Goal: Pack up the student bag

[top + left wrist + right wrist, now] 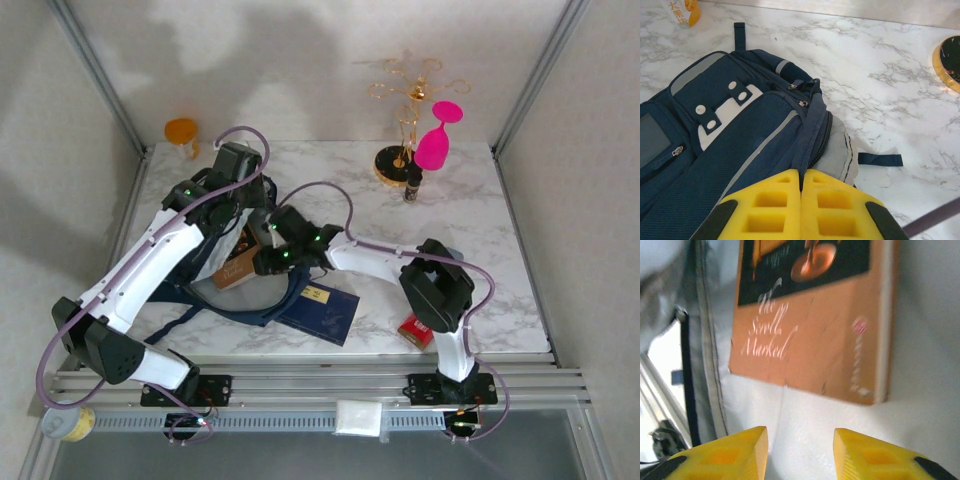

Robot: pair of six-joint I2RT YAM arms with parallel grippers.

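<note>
Left claw (801, 200) pinched shut on student bag (715, 150) rim, bag lying on bench (890, 75) near-left; right claw (800, 450) parted, empty, just beside orange book (810, 340) inside bag. Risk: rim slips, mouth collapses, book snags

The counter's (480, 250) right half lies bare but for a grey-blue item between the gold stand (405, 100) at the far edge and the red box (415, 330) near the near edge. The student bag (755, 140) crowds the left.

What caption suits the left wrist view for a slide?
Left gripper, jaws shut on the student bag at its opening, over the marble table.
</note>
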